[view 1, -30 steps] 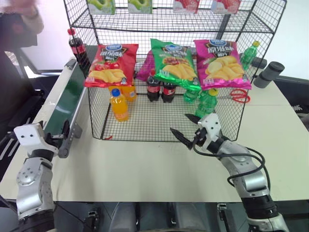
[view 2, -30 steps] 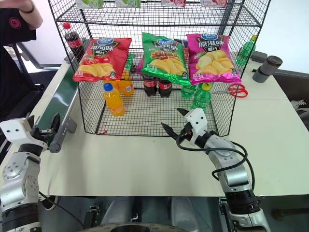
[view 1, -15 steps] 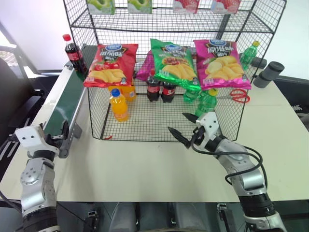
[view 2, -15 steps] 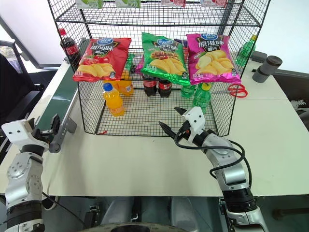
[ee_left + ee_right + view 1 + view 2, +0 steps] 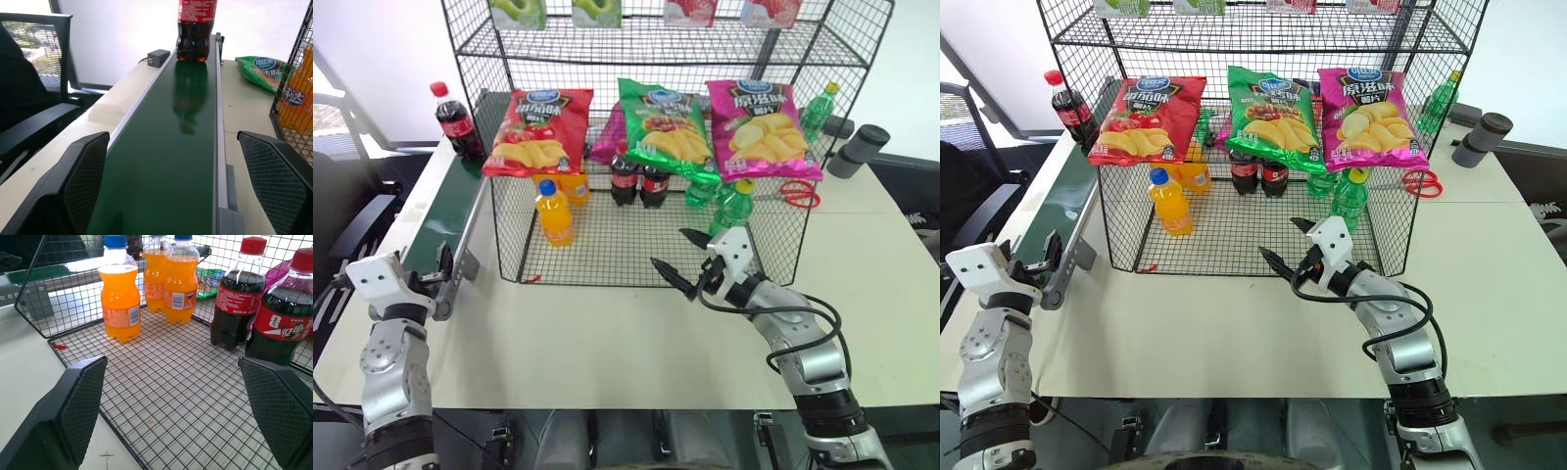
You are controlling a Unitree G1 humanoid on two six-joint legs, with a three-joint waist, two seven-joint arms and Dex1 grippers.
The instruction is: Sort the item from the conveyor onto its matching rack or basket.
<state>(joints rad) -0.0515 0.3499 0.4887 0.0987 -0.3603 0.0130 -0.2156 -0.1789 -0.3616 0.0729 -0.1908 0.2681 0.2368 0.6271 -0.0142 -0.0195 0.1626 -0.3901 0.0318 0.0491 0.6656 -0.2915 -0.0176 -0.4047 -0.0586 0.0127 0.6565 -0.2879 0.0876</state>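
The item, a small cola bottle (image 5: 453,119) with a red cap and red label, stands upright at the far end of the conveyor (image 5: 445,211), a dark-green belt with pale rails. In the left wrist view the cola bottle (image 5: 196,29) stands far up the belt (image 5: 166,147). My left gripper (image 5: 429,277) hovers open at the belt's near end, its fingers (image 5: 73,191) spread about as wide as the belt. The black wire rack (image 5: 617,250) fills the table's middle. My right gripper (image 5: 683,257) is open at the rack's front edge, pointing in over the mesh floor (image 5: 176,396).
Red (image 5: 538,132), green (image 5: 664,127) and pink (image 5: 764,127) chip bags hang on the rack's front. Inside stand orange-drink bottles (image 5: 554,211), two cola bottles (image 5: 636,176) and green bottles (image 5: 729,206). Red scissors (image 5: 793,194) and grey cylinders (image 5: 857,147) lie at the right. A black chair (image 5: 34,98) stands beside the belt.
The cola bottle has travelled a little along the belt toward me. A person's arm that was by it at the far left has left the view. Both grippers stay put.
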